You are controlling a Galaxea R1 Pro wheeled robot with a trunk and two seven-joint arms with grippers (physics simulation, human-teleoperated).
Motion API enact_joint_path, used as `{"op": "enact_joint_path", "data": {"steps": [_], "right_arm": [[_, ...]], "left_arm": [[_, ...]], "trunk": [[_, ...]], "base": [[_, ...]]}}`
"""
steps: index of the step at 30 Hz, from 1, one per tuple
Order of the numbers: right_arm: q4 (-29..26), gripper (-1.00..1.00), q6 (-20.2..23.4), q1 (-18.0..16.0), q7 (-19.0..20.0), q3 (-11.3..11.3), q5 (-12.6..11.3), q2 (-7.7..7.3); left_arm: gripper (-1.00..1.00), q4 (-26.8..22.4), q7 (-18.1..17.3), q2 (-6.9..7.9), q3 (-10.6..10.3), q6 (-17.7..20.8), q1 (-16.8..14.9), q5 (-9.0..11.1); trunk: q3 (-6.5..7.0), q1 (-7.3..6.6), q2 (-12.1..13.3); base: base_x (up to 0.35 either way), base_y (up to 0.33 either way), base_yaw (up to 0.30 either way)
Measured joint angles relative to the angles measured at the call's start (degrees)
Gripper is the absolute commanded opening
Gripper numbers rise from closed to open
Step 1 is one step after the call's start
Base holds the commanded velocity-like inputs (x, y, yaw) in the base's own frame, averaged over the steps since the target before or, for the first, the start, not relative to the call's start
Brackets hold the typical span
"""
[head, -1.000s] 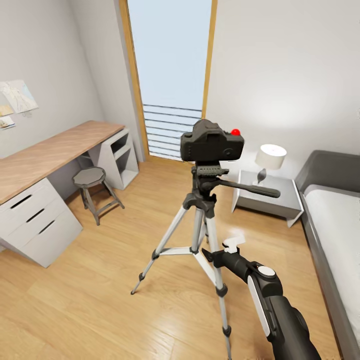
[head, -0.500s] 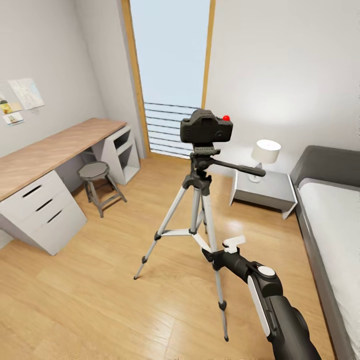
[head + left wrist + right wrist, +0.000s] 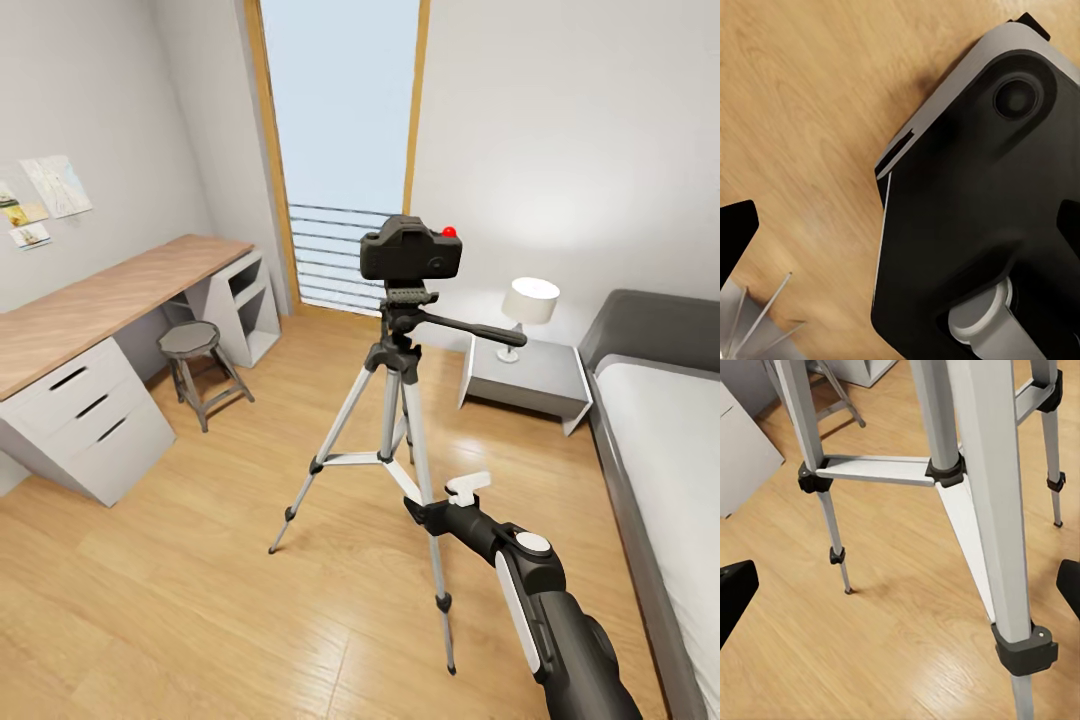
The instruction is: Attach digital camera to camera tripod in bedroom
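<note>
Head view: the digital camera (image 3: 410,250) is seen seated on the camera tripod (image 3: 392,400) from further back than before, the task seemingly done, the right end effector (image 3: 455,495) spread open and empty.

Camera tripod (image 3: 945,472) — lower part, three slim silver legs with black joints, standing on the wood plank floor (image 3: 892,607). Silver braces run from a black centre collar to a black clamp on each leg. Nearest leg fills the foreground, with a black joint low down; a farther leg ends in a small black foot on the planks. Right gripper (image 3: 900,589) — two black fingertips (image 3: 733,592) at opposite edges, spread wide, nothing between them. White furniture front (image 3: 742,457) and thin grey stool legs (image 3: 832,397) beyond.
</note>
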Motion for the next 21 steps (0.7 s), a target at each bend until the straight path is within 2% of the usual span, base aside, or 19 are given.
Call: {"op": "enact_joint_path", "data": {"steps": [6,15,21], "right_arm": [[0.00,1.00,-0.01,0.00,0.00,0.00,0.00,0.00],[-0.03,1.00,0.00,0.00,-0.07,0.00,0.00,0.00],[0.00,1.00,-0.01,0.00,-0.08,-0.05,0.00,0.00]], "left_arm": [[1.00,0.00,0.00,-0.01,0.03,0.01,0.00,0.04],[1.00,0.00,0.00,-0.02,0.00,-0.03,0.00,0.03],[1.00,0.00,0.00,-0.01,0.06,-0.07,0.00,0.04]], "trunk": [[0.00,0.01,0.00],[0.00,0.03,0.01],[0.00,0.01,-0.01]], "base": [[-0.049,0.000,0.000],[-0.236,0.000,0.000],[-0.090,0.000,0.000]]}}
